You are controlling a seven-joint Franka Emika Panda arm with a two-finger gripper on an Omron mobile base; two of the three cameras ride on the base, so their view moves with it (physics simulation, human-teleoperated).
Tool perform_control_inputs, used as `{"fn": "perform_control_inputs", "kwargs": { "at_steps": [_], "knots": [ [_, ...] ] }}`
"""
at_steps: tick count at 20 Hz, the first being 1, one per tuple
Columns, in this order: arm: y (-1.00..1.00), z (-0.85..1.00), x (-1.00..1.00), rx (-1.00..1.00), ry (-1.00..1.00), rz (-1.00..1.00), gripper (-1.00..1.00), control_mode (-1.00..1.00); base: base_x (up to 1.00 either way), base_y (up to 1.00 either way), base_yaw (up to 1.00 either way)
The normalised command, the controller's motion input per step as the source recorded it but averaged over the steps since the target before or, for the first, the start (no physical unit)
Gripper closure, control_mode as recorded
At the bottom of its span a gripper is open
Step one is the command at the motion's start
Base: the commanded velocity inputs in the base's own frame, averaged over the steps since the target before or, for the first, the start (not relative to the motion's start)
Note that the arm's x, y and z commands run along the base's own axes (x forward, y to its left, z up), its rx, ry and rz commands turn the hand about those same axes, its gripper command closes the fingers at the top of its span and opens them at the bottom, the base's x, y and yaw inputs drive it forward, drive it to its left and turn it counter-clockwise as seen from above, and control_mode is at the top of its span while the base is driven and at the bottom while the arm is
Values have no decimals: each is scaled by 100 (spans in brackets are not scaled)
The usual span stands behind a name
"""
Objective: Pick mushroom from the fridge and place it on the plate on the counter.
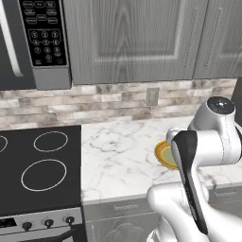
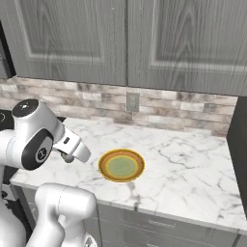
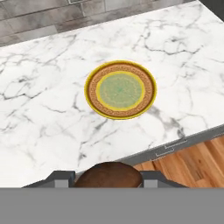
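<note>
End effector [image 3: 109,183] clamped on brown mushroom [image 3: 109,176], held above bench [image 3: 52,127] front edge, near side of plate [image 3: 120,89].

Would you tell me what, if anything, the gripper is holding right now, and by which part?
The gripper holds the brown mushroom between its fingertips, gripped at its two sides; the plate is bare.

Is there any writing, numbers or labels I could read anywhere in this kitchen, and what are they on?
Microwave keypad: rows of white button labels and digits; the digits can be read, the labels are too small and blurred.
Stove knobs: no markings that can be made out.
Plate: a ring pattern, no lettering.
Wall outlet: no text.
Nothing else in these pictures can actually be read.
</note>
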Motion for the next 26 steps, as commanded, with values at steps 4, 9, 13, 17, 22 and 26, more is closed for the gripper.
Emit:
{"fn": "perform_control_inputs", "kwargs": {
  "at_steps": [4,9,13,17,22,26],
  "knots": [
    [-6,-2,0,0,0,0,100,-100,0,0,1],
    [-36,-15,12,4,0,1,100,-100,0,0,0],
    [-42,-27,47,7,2,5,100,-100,0,0,0],
    [-27,-34,62,3,4,5,100,-100,0,0,0],
    [-2,-44,55,0,7,0,100,-100,0,0,0],
    [-25,-43,57,0,0,2,100,-100,0,0,0]
  ]
}}
